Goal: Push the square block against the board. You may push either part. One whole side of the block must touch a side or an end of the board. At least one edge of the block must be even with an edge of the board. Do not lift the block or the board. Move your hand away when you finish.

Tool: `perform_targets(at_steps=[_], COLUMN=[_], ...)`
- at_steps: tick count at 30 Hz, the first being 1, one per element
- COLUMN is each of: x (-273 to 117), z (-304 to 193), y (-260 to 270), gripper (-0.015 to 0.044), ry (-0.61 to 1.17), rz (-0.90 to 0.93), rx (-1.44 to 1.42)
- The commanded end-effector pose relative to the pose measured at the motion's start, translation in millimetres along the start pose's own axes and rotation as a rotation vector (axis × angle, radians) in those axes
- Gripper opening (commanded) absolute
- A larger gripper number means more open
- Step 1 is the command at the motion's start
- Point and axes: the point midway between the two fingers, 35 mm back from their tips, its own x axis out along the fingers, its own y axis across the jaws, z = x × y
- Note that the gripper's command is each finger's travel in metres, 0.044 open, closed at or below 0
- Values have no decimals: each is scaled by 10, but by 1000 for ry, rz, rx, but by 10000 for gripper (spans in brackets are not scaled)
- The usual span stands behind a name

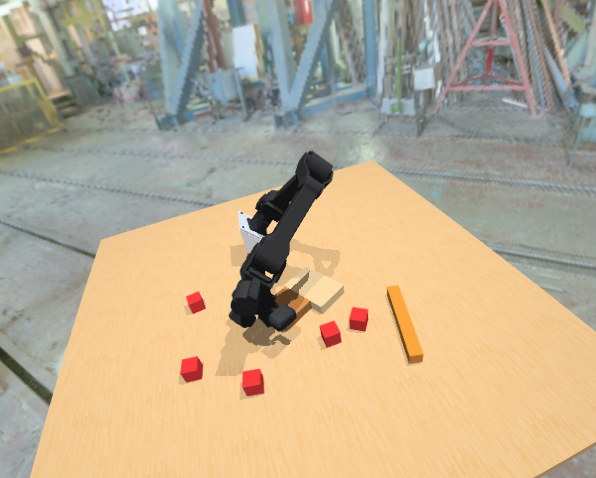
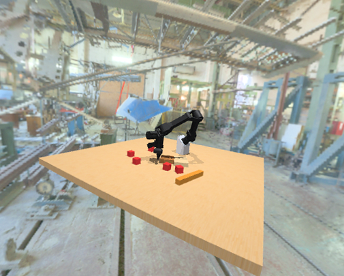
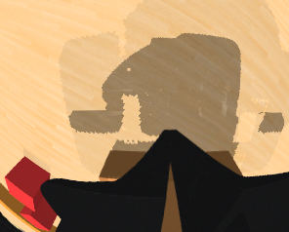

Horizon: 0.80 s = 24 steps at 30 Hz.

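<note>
Five red cubes lie scattered over the tabletop (image 1: 350, 410) (image 2: 212, 203) (image 3: 29, 73), two of them toward its left edge in the top view. On that view's right, an orange bar (image 1: 405, 322) (image 2: 189, 177) lies nearer the right edge than any cube does. Between the bar and the arm, a brown block (image 1: 301, 311) (image 2: 167, 161) (image 3: 122, 163) and a pale block (image 1: 326, 291) (image 2: 181, 162) lie flat, well in from the far corner (I cannot say for certain which is the square one). They appear to meet along one side, with the brown one on the side toward the left edge; whether their edges are even, I cannot tell. The gripper (image 1: 283, 322) (image 2: 158, 157) (image 3: 169, 135) is low beside the brown block, its fingers together with nothing between them (whether they touch the block is hidden). The white base (image 2: 182, 148) stands toward the tabletop's far edge.
</note>
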Motion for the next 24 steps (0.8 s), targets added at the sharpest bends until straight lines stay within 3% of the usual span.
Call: perform_targets(at_steps=[1,24], x=[31,38], z=[58,419], y=[-23,-45], gripper=[0,0], ry=[11,10], rz=[-3,-2], rx=[5,3])
